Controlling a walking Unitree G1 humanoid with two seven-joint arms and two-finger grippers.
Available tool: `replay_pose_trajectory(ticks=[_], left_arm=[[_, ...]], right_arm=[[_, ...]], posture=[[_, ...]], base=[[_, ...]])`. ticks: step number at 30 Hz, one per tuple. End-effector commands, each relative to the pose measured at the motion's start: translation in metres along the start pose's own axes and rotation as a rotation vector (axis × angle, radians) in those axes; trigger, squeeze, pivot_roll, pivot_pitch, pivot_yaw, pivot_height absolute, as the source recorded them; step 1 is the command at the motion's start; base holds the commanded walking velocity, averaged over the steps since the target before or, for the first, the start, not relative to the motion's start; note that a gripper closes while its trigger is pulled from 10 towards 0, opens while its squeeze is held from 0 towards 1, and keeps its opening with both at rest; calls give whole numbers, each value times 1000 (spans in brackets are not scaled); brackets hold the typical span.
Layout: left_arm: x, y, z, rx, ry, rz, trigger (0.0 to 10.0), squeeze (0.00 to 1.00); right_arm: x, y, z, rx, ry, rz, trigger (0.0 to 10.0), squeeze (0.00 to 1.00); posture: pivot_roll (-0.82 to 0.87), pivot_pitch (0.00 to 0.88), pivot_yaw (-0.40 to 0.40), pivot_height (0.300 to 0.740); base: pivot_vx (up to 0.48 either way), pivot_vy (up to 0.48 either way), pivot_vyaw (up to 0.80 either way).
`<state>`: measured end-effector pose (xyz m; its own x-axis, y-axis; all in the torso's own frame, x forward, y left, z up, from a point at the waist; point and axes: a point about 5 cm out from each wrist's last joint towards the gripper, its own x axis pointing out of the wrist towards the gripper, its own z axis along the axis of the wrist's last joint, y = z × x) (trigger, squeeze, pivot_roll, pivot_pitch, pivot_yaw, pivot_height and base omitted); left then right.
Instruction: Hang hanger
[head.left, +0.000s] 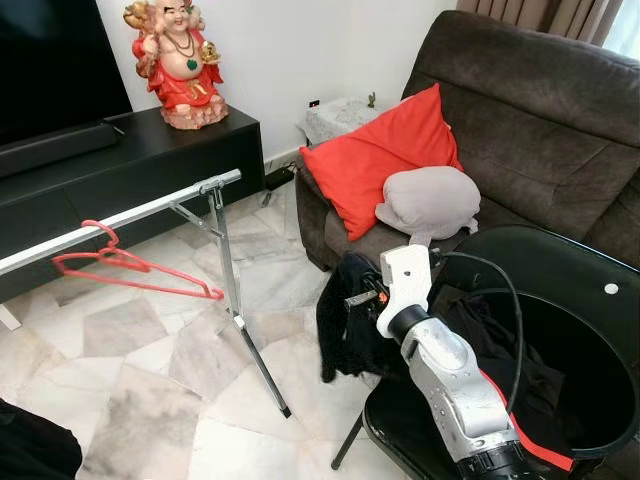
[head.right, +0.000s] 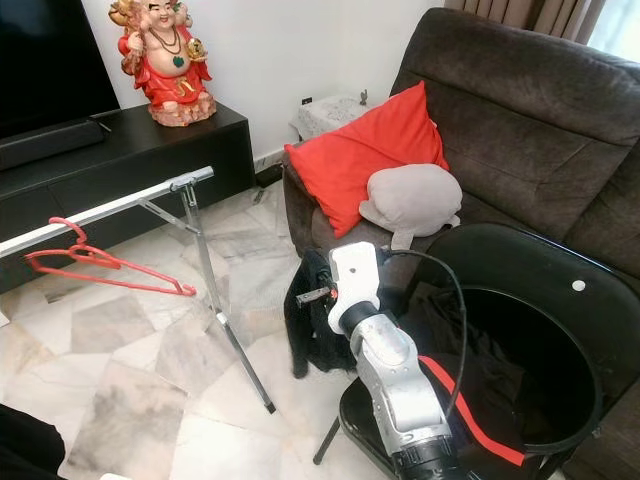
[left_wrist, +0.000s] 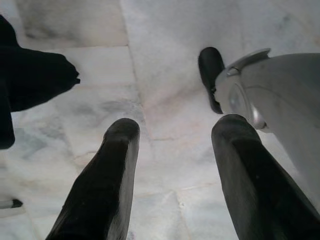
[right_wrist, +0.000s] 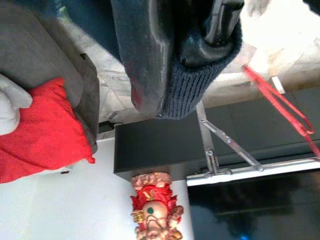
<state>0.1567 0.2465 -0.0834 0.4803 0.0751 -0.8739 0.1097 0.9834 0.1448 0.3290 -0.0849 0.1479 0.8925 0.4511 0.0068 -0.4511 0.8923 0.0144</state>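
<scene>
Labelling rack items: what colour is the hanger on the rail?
Red. The hanger hooked on the rail shows best in the left eye view.

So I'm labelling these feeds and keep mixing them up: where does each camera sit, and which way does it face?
Left eye: head, looking forward and down at the red hanger on the drying rack rail; the right arm shows.
Right eye: same scene, slightly shifted.
Left wrist: looks down along the left gripper, open, at marble floor.
Right wrist: along the right gripper, shut on dark clothing.
Shared: Buddha statue, red cushion.
</scene>
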Motion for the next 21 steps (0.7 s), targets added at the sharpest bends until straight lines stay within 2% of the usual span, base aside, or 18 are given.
replay_pose_trajectory(ticks=[1, 10, 21], left_arm=[[-1, 4, -6, -7, 1, 34, 10000, 0], [-2, 3, -7, -11, -2, 41, 10000, 0], [-2, 4, -7, -12, 0, 47, 10000, 0]], right_arm=[[0, -1, 3, -3, -26, -9, 10000, 0], [-1, -6, 0, -31, -12, -50, 10000, 0], [-1, -11, 1, -26, -28, -88, 10000, 0]], posture=[[-9, 17, 26, 740], [-16, 2, 27, 740], [-10, 3, 26, 740]], base=[[0, 0, 0], [0, 0, 0], [0, 0, 787]])
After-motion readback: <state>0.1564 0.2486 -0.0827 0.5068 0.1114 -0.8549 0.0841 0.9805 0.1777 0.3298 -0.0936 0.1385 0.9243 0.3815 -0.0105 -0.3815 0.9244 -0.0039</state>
